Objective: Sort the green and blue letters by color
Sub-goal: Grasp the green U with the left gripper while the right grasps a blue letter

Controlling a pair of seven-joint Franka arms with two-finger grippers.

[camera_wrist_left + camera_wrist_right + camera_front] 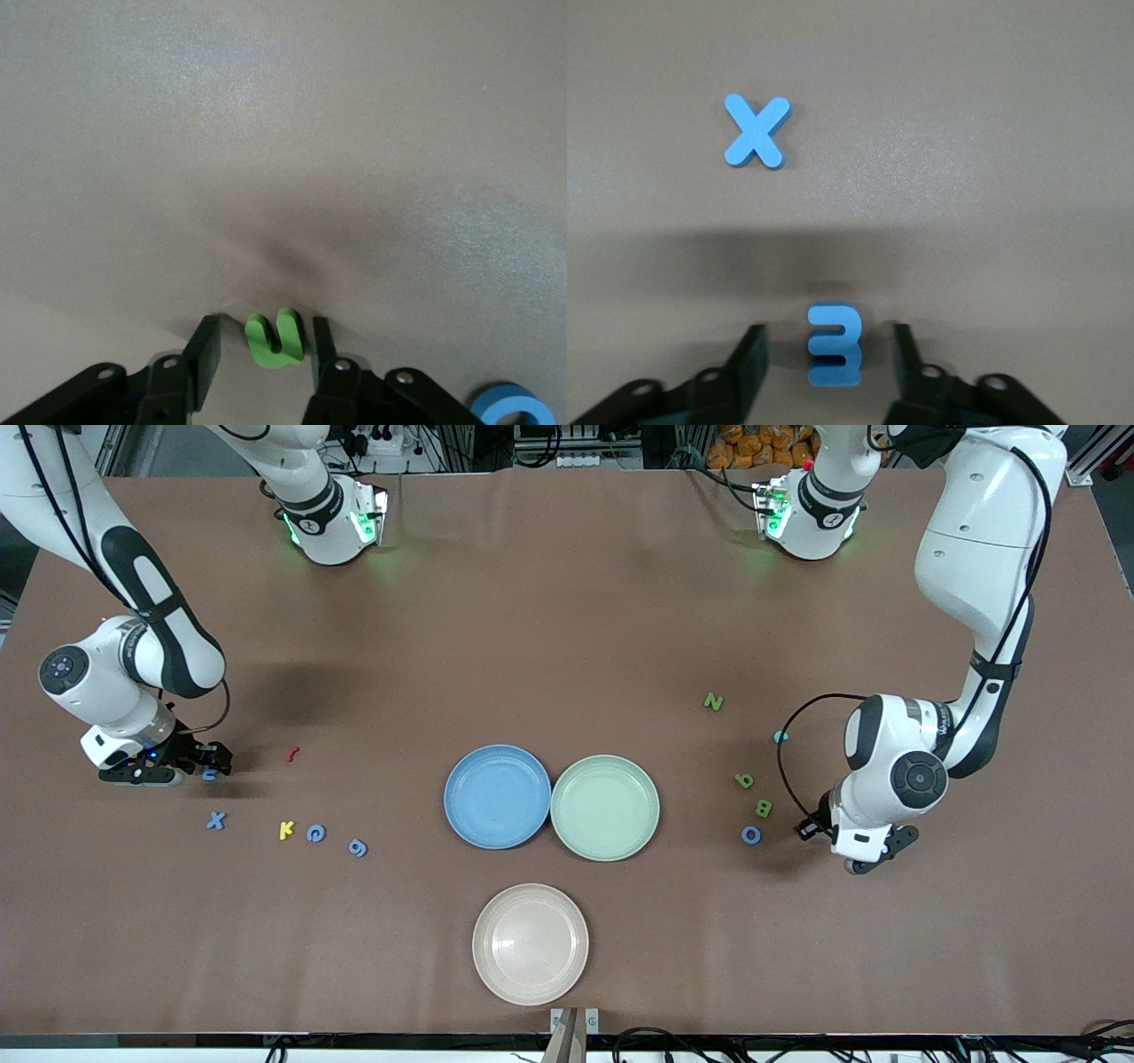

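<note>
Fingers of right gripper spread around blue E — prongs toward X. Left gripper open astride green u, prongs away — plates bare.

Both arms are glossy white with black joint bands and thin black cables looping along them. Green lights glow at their bases. Each black claw shows silver screws, possibly rivets, near its fingers.

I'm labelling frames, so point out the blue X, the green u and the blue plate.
blue X [756,132]: right wrist view, where its strokes cross.
green u [274,341]: left wrist view, its base.
blue plate [461,815]: front view, its rim.
</note>
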